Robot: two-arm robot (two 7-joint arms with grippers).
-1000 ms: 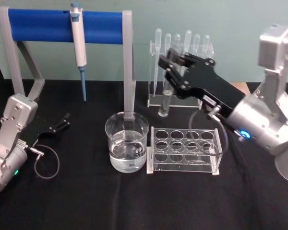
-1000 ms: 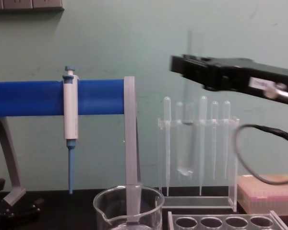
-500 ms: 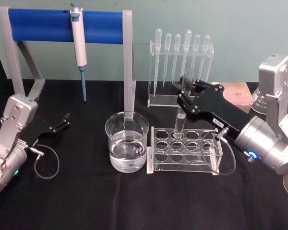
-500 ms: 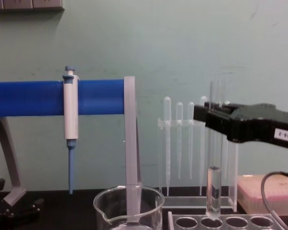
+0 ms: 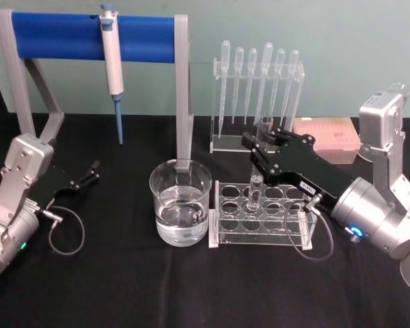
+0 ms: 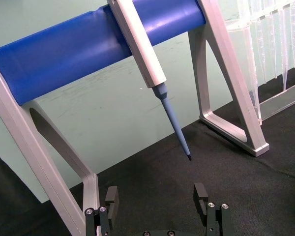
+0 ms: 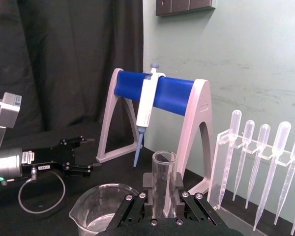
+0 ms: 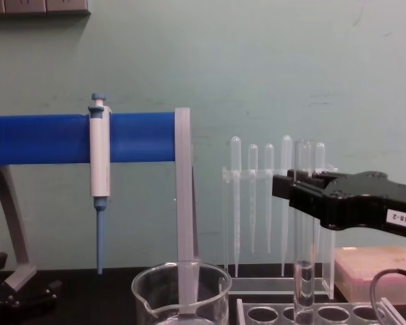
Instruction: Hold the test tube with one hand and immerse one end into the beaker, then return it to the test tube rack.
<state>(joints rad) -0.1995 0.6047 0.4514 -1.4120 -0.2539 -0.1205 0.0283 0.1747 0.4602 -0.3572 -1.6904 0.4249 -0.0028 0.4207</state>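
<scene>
The clear test tube [image 5: 255, 193] stands upright in the rack (open top up), right of the water-filled beaker [image 5: 180, 203].

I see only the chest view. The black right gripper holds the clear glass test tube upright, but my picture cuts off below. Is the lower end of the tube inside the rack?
Observer: Yes. In the head view the clear glass test tube stands with its lower end in the clear plastic rack, in the second column from the wide glass beaker.
Operator: Is the beaker filled?
Observer: Partly, with clear liquid.
Operator: And the left gripper?
Observer: The black left gripper is open and empty, to the left of the beaker.
</scene>
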